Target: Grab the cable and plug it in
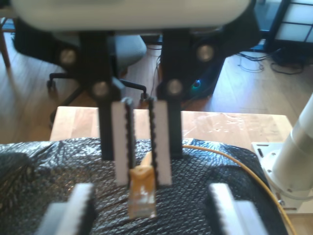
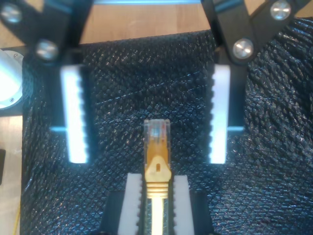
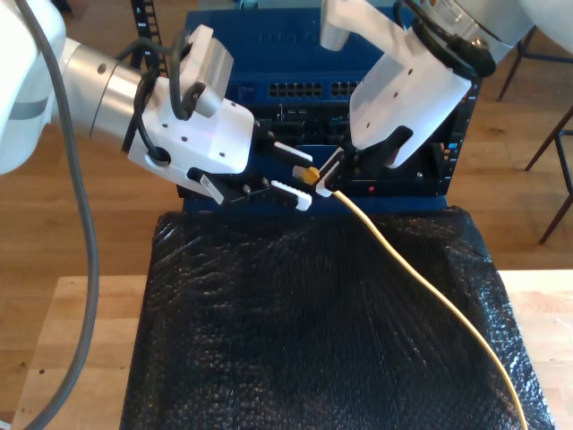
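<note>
The cable (image 3: 421, 278) is thin and yellow and runs across the black mat up to its clear plug (image 3: 309, 175) with a yellow boot. My first gripper (image 3: 324, 179), on the arm at the exterior view's right, is shut on the boot just behind the plug (image 1: 142, 196). My second gripper (image 3: 306, 179), on the arm at the exterior view's left, faces it and is open. Its white toothed pads (image 2: 217, 122) stand either side of the plug tip (image 2: 157, 132) without touching it. The first gripper (image 2: 157, 178) holds the boot between its pads.
A blue rack (image 3: 269, 40) with rows of ports (image 3: 309, 90) stands just behind both grippers. Black bubble wrap (image 3: 295, 331) covers a wooden table (image 3: 81, 340). An arm base (image 1: 293, 161) stands on the table, and an office chair (image 1: 122, 54) is beyond it.
</note>
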Motion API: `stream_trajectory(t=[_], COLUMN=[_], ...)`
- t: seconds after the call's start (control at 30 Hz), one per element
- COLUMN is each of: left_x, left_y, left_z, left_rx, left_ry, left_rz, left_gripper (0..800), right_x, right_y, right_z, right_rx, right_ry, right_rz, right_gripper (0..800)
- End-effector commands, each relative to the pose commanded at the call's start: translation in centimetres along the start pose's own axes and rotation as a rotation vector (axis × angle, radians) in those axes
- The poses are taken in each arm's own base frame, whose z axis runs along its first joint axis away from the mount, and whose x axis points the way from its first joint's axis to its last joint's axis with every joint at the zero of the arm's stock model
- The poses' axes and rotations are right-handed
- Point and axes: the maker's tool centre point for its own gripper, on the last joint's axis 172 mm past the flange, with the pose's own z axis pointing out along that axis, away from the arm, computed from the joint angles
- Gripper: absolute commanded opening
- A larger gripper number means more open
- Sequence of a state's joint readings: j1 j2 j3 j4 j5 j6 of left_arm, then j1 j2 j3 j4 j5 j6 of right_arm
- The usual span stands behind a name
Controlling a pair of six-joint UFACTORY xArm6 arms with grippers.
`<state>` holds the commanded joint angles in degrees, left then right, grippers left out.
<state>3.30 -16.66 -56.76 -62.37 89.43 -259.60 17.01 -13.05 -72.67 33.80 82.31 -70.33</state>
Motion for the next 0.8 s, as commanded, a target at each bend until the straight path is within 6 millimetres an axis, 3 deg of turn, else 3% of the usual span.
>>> stream_trajectory(t=[0.23, 0.5, 0.8], left_x=[-0.4, 1.1, 0.6], left_y=[-0.2, 0.2, 0.3], left_z=[0.1, -0.2, 0.1], left_rx=[0.008, 0.013, 0.008], left_ry=[0.000, 0.036, 0.037], left_rz=[-0.009, 0.013, 0.004], left_gripper=[414, 414, 367], right_x=[-0.1, -0.2, -0.2], right_y=[-0.1, 0.0, 0.0], right_z=[0.1, 0.3, 0.3], right_rx=[0.003, 0.008, 0.007], right_ry=[-0.001, -0.004, -0.003], right_rz=[0.001, 0.005, 0.005], right_gripper=[7, 7, 7])
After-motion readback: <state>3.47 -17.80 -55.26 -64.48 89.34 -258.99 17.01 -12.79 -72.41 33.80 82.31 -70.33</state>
